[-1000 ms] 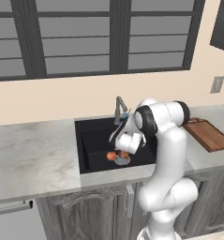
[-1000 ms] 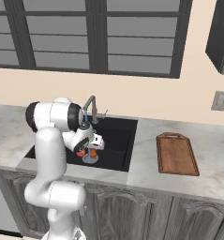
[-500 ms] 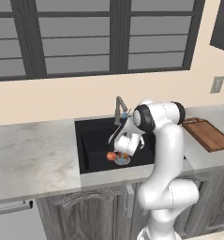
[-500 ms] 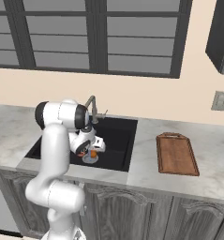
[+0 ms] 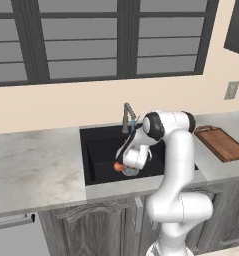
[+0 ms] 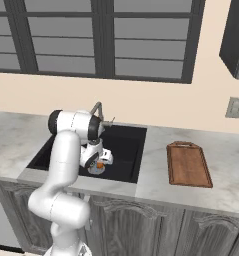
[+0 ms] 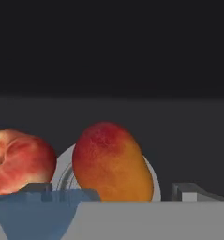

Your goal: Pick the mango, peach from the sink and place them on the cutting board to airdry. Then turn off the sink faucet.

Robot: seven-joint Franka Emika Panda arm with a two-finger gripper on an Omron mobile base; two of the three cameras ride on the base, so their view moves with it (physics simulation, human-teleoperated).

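Two fruits in sink (image 5: 98, 150); hand (image 7: 113, 199) spread wide, ungrasping; centre mango (image 7: 112, 163), apparently nearest, before clenching.

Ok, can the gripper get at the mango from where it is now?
Probably yes. The gripper is open and low in the sink, with the mango straight ahead between its fingertips and nothing in between. The peach sits off to one side, close by, so a finger might brush it.

Matt black sink (image 5: 98, 150) (wooden cutting board (image 6: 188, 165))
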